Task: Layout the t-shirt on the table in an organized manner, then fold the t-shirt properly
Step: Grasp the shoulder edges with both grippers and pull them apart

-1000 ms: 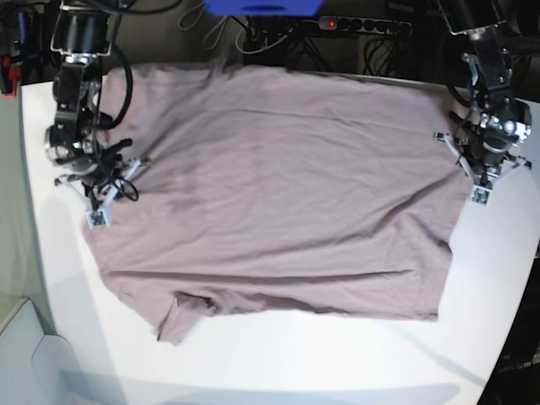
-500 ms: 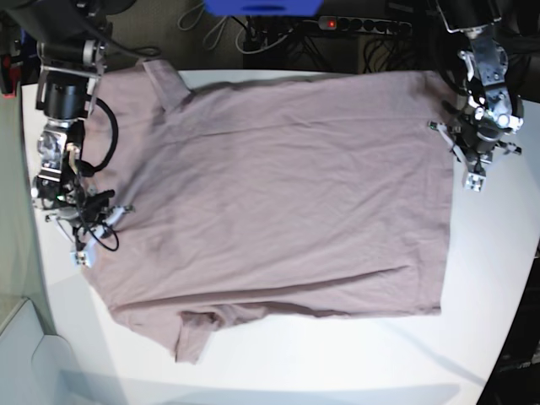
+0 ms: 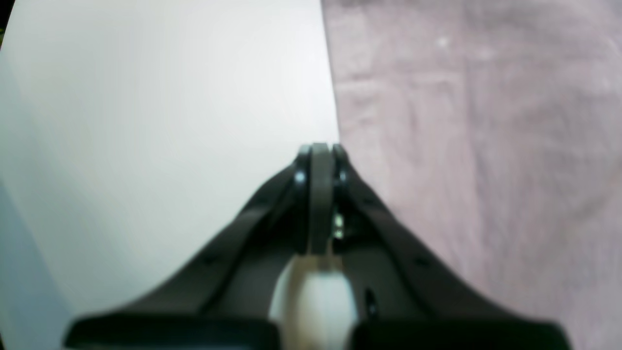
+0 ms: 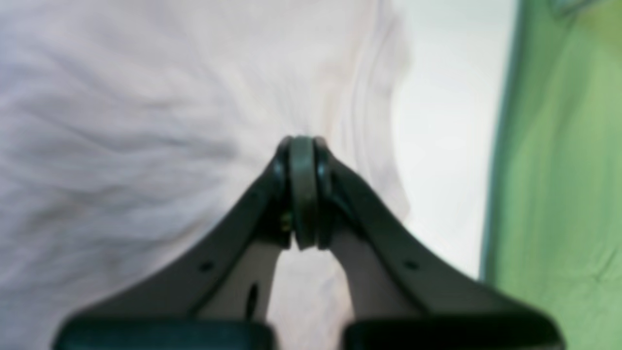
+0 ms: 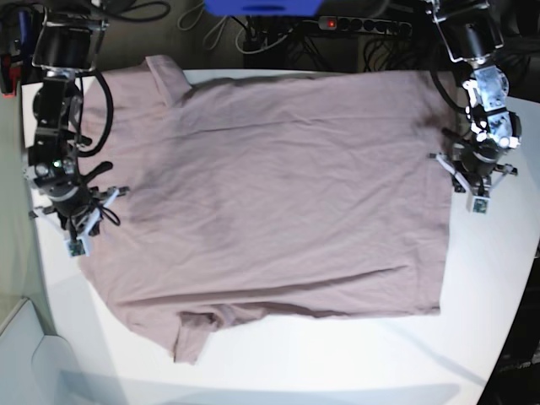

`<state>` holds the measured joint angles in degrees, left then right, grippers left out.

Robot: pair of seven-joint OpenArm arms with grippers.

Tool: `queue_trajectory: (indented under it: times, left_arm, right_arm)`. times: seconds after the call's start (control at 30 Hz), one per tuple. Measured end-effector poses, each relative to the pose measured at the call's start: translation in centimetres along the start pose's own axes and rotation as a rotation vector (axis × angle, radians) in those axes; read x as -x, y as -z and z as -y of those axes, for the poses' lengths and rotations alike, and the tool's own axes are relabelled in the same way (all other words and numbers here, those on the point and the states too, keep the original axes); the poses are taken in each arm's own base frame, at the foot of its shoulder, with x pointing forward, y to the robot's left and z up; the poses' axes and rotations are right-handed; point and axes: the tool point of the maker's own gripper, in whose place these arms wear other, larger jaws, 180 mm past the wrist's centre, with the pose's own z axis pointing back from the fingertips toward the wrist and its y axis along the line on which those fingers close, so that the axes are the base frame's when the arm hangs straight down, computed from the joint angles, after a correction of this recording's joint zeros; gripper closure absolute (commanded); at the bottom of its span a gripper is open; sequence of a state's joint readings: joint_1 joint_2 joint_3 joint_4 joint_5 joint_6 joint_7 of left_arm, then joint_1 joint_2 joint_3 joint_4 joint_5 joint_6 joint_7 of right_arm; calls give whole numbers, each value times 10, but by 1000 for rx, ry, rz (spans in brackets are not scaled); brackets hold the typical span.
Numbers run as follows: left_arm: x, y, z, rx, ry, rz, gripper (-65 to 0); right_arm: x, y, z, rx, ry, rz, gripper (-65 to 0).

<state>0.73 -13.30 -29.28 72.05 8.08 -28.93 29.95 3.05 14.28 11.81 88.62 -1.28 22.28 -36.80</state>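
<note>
Lying spread on counter [image 5: 354, 354]: t-shirt [image 5: 278, 194], near sleeve bunched under; could fold crooked. Left fingers [image 5: 477, 196] closed at hem edge, right fingers [image 5: 80, 236] closed at collar side; whether either pinches cloth, cannot tell. Uneven pulling could skew shirt.

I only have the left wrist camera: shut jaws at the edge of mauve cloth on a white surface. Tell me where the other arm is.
Observer: In the base view the right gripper sits at the opposite edge of the dusty mauve cotton t-shirt, jaws shut.
Operator: Report how the shirt lies.
Observer: It is spread nearly flat on the white matte table, with a few long creases.
Operator: Give me the sleeves.
Observer: Both are on the right gripper's side. The far sleeve lies flat; the near sleeve is bunched at its seam.
</note>
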Motion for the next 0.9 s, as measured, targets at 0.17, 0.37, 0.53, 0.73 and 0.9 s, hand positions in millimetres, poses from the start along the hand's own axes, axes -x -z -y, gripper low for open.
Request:
queue_trajectory:
  times: [0.17,0.37,0.53,0.73,0.9]
  left_arm:
    - [-14,-42,-23,-110,120,-94,-3]
    - [-76,-90,-2,-161,151,60,-3]
    - [-26,-75,65,-2,213,-88,-3]
    - [30,-54,91,103,199,-213,-3]
    - [12,-24,91,144,112,-18,-3]
  right_arm:
    - [8,-13,-5,-2,-21,-8,0]
    - [25,-17,-12,-15,-27,-35,0]
    - [29,-18,-12,-15,-27,-42,0]
    - [34,-19,-13,-18,-28,-56,0]
    - [36,-20,-15,-20,-31,-53,0]
